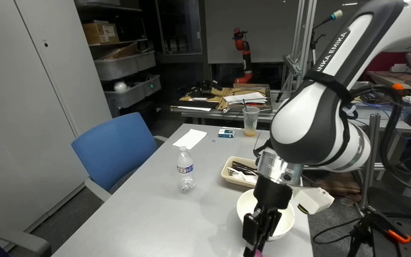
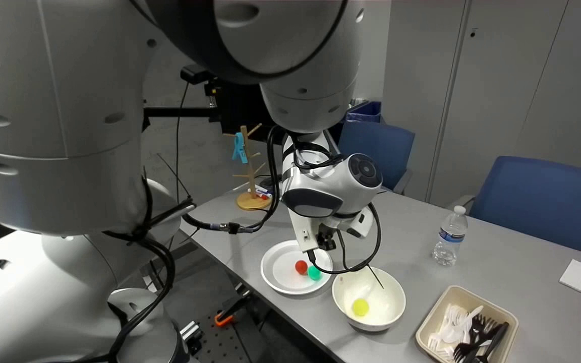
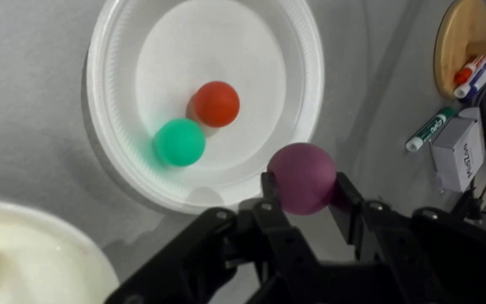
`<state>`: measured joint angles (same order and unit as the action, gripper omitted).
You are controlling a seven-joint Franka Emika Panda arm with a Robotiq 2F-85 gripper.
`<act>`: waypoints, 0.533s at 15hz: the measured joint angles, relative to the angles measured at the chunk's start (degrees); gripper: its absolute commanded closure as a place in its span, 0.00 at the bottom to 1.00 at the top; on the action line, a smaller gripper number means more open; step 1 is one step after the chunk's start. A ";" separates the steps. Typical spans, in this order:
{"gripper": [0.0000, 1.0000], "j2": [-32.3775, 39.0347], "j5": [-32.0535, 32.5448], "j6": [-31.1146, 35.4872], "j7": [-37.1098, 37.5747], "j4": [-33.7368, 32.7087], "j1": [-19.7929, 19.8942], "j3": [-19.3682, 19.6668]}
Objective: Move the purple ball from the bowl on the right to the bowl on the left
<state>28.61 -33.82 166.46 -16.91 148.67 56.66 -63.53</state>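
Evidently the fingers (image 3: 345, 196) pinch the purple ball (image 3: 303, 179) between their tips, the shallow white bowl (image 3: 209, 46) lying just ahead of them. The ball looks light and likely slightly springy, its smooth curve perhaps prone to slip; opposite sides at its widest seem the best hold.

Below the gripper (image 3: 304, 181) spreads a grey worktop (image 1: 148, 221). Left of the gripper in an exterior view stand a blue chair (image 1: 116, 151) and tall pale panels (image 1: 20, 89), dark floor (image 1: 62, 221) at their foot; well behind the gripper, dim shelves (image 1: 120, 43).
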 measured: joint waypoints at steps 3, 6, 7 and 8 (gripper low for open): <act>0.90 0.00 0.04 -0.15 0.26 2.28 0.79 -1.87; 0.90 0.06 0.91 0.12 1.32 4.03 -0.32 -0.15; 0.90 0.07 1.34 0.44 1.76 4.47 -1.49 1.40; 0.90 0.12 1.95 0.92 2.27 4.81 -2.85 3.12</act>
<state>28.73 -31.88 167.38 -14.64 153.48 53.81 -60.42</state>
